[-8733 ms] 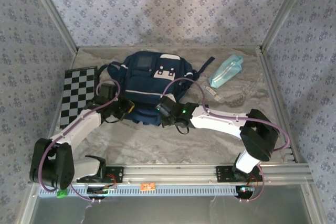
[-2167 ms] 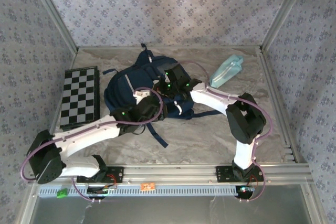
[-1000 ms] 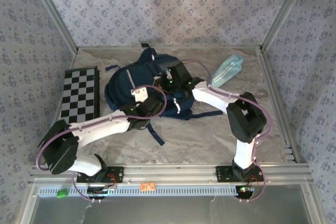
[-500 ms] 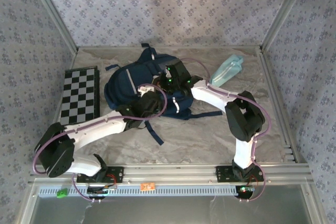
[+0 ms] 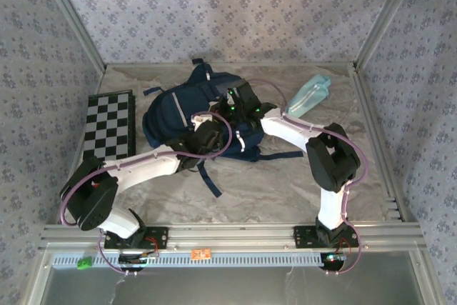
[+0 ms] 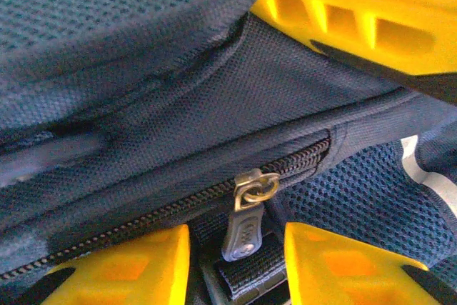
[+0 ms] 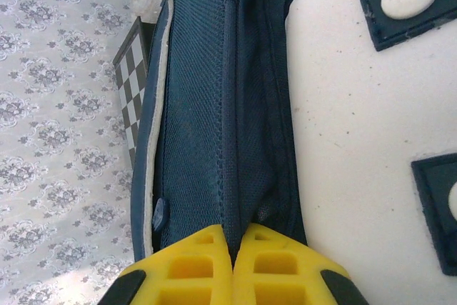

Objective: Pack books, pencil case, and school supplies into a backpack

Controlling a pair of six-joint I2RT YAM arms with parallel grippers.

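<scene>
Currently right claw (image 7: 232,263) clamped on a navy backpack (image 7: 193,105) seam; left claw (image 6: 237,266) jaws apart, straddling the grey zipper pull (image 6: 245,228), not yet pinching it

Backpack (image 5: 168,108): large, navy blue fabric, lying slumped and rumpled at the middle of the counter (image 5: 271,191), toward its far side.
Backpack straps (image 5: 211,181): dark – one trails over the counter toward the near edge.
Backpack front: white patch (image 7: 357,105) bearing navy tabs, beside a fold of navy mesh.
Backpack zip: dark teeth run slantwise; grey pull (image 6: 245,228) hangs from the slider.
Pencil case (image 5: 308,95): soft mint-teal pouch, lying slantwise at the far right – apart from the backpack.
</scene>
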